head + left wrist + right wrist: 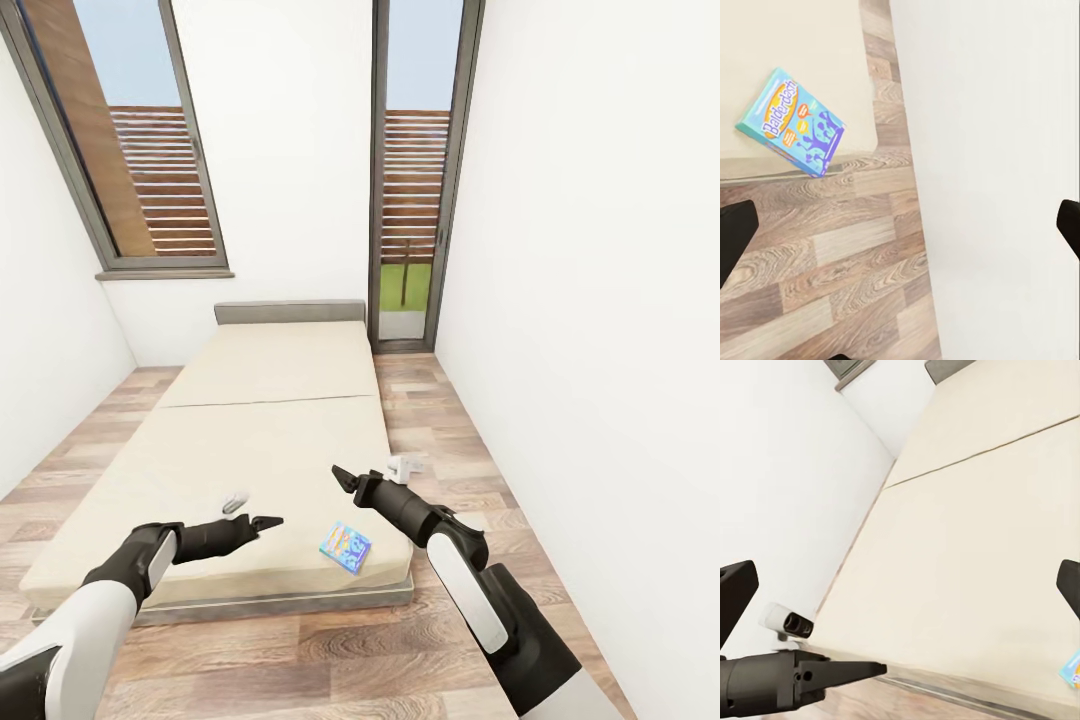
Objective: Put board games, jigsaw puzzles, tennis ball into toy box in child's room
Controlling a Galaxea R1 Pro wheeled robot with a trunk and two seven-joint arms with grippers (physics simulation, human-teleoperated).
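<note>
One board game point(346, 546), a bright blue box with orange print, lies flat on the bed point(270, 400) near its front right corner. In the left wrist view the board game point(791, 120) sits at the mattress edge above the plank floor. My left gripper point(265, 522) hovers over the bed's front part, left of the box, and stands open point(900, 225) with nothing between its fingers. My right gripper point(343, 478) hangs just above and behind the box, also open point(900, 585) and empty. A corner of the board game point(1071, 667) peeks into the right wrist view.
A narrow strip of wood floor point(420, 420) runs between the bed and the white right wall point(600, 350). A tall glass door point(415, 200) and a window point(130, 140) stand behind the grey headboard point(290, 311). More floor lies in front of the bed.
</note>
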